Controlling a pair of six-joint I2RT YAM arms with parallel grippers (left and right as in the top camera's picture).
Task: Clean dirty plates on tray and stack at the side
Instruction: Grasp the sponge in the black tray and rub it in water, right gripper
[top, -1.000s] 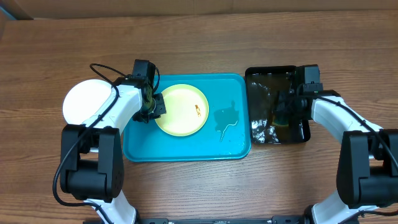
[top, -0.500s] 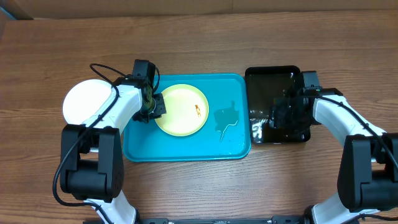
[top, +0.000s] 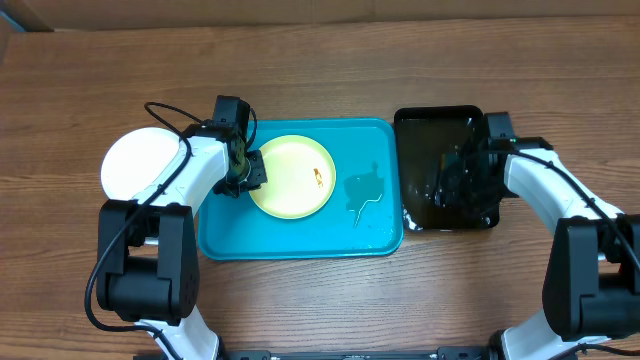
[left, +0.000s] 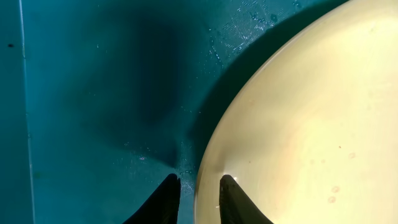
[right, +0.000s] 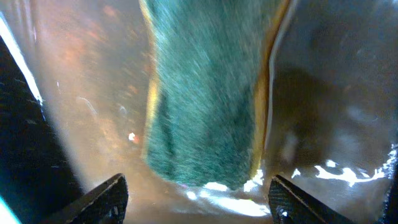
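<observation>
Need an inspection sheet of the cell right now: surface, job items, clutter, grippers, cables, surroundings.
Surface: wood table.
Job's things: yellow-green plate on blue tray, reddish smear right of its centre; puddle on the tray; white plate on the table left of the tray, partly under left arm.
Clutter: wet black tray right of the blue one, green sponge lying in it.
Grippers: left gripper straddles the yellow-green plate's rim, gap narrow, grip unclear; right gripper open at the sponge.
Cables: black cable looping off the left arm.
Surroundings: tan strip past the far edge, unclear.
</observation>
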